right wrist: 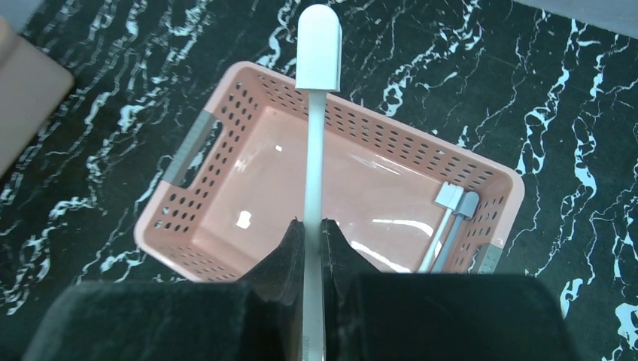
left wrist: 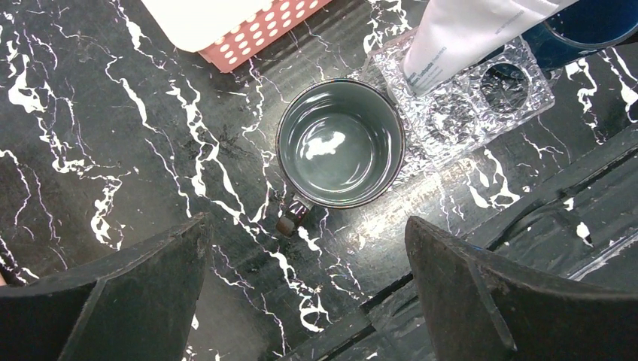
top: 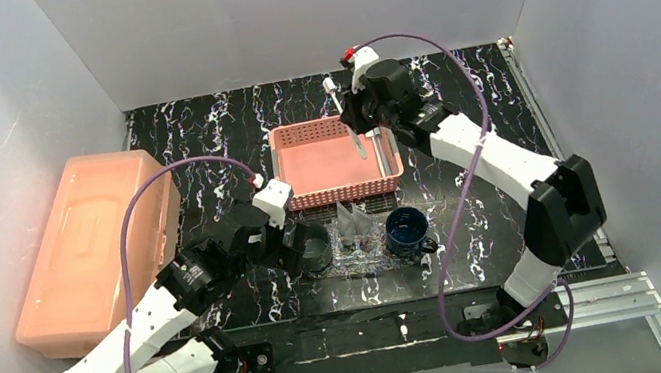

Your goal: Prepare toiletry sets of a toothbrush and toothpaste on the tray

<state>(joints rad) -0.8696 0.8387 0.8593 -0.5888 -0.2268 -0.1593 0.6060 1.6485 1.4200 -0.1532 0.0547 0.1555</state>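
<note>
Held: we have the toothbrush (right wrist: 316, 143) pinched upright in the right pincer (right wrist: 314, 229), over the pink basket (right wrist: 226, 128) at upper centre, not yet on the tray (left wrist: 519, 105). Tray, lower centre: two toothpaste tubes (left wrist: 466, 30). Idle: left pincer (left wrist: 308, 248) spread, empty, above grey cup (left wrist: 340, 143). We judge the first set half done.

Two arms, same build. Left arm (top: 142, 324), lower left of the overhead view: white link shells dotted with small screw holes, black joint housings. Right arm (top: 493, 154), right side: white shells, bulky black elbow. Thin purple cable (top: 404, 34) loops along each. White camera block (top: 274, 198), red tip, at each wrist. Left gripper (left wrist: 307, 226): fingers (left wrist: 489, 293) matte black, wedge-shaped.
</note>
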